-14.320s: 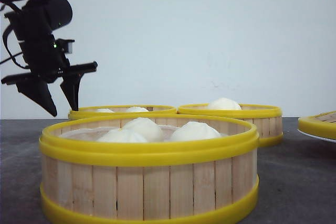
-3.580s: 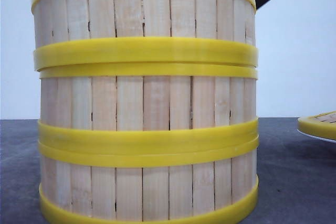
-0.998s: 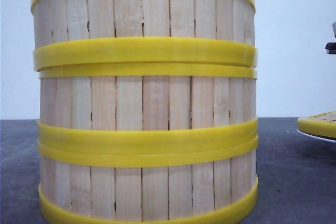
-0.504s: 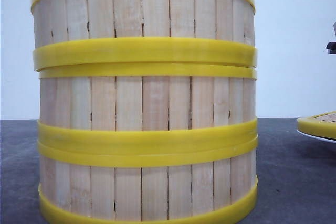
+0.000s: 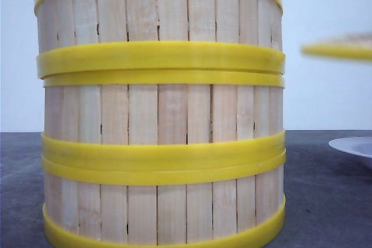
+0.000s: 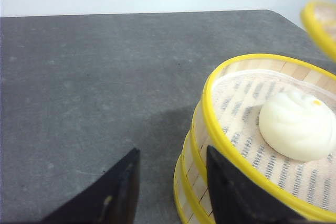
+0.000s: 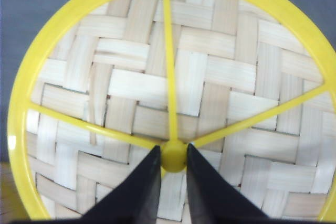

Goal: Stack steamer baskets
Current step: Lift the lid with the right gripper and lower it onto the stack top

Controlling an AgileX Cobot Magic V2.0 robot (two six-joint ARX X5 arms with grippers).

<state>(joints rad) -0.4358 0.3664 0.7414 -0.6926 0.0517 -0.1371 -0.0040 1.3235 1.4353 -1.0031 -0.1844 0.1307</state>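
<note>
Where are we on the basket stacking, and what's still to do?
Stacking looks done: all three steamer baskets stand in one column on the table. In hand: the right claw is shut on the lid at its centre knob, lifted off the white plate. Left: probably setting it on the top basket, where a bun lies uncovered. The left claw is open, idle.

Both claws are black: the left claw [image 6: 169,192] has broad, flat, tapering fingers; the right claw [image 7: 170,182] has the same kind.
</note>
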